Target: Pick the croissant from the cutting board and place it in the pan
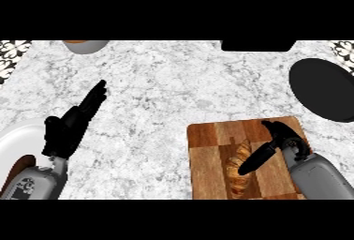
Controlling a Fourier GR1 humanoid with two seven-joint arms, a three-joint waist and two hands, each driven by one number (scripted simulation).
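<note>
Speckled grey-white stone counter (pixel 180 89) holds a wooden cutting board (pixel 207 154) at five o'clock; right hand (pixel 276 140) curls narrow fingers (pixel 254 161) against the golden croissant (pixel 239 176). Left hand (pixel 66 131) rests open at eight o'clock.

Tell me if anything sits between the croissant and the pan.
The right hand does. The croissant lies on the cutting board under the right hand; bare counter separates the board from the pan up right.
</note>
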